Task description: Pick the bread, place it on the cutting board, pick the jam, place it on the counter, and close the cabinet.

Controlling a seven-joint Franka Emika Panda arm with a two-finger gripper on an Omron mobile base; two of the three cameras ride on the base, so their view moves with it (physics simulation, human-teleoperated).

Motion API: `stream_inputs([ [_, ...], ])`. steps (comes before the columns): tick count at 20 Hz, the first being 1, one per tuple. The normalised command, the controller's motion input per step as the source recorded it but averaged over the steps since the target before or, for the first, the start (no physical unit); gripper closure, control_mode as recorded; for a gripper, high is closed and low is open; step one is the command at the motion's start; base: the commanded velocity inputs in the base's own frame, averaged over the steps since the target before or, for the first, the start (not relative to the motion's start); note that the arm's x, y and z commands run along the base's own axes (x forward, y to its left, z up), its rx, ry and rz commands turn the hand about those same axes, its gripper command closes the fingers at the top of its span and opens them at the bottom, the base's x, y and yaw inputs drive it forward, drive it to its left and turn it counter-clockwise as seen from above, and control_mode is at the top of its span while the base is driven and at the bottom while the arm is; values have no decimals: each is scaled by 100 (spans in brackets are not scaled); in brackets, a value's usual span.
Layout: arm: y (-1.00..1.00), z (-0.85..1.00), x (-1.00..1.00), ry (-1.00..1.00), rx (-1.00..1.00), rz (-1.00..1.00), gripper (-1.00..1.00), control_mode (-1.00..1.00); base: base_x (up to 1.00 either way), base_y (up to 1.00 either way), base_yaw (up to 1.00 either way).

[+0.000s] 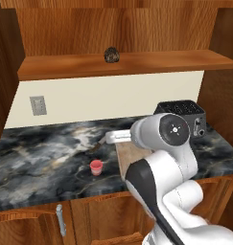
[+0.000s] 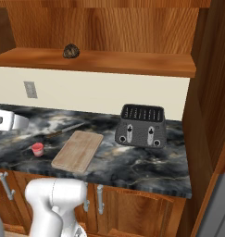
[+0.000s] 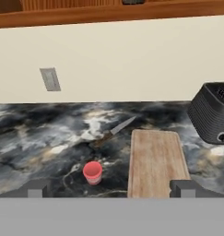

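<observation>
My gripper (image 3: 111,189) hangs with fingers (image 3: 37,188) spread wide and empty above the counter (image 3: 39,133), fronting the cutting board (image 3: 156,161) and the jam (image 3: 92,172) just beside it. The bread (image 1: 111,55) sits on the open cabinet (image 1: 122,64) shelf (I judge it the first pick), well above a knife (image 3: 114,130), a toaster (image 2: 141,125) and a wall outlet (image 3: 50,79).

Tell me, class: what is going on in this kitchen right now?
The robot arm holds nothing; its pincer is open above the counter. The bread sits on the cabinet shelf. The jam stands on the counter, left of the bare cutting board. A knife and toaster are nearby.
</observation>
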Motion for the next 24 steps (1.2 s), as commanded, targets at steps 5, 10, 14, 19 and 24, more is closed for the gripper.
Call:
stream_inputs([
  [5, -6, 33, -9, 3, 0, 0, -100, -100, 0, 0, 0],
  [10, -8, 37, -9, 1, 0, 0, -100, -100, 0, 0, 0],
  [14, -5, 34, -7, 0, 0, 0, -100, -100, 0, 0, 0],
  [19, -1, 33, -1, 0, 0, 0, -100, -100, 0, 0, 0],
  [24, -1, 31, -3, 0, 0, 0, -100, -100, 0, 0, 0],
])
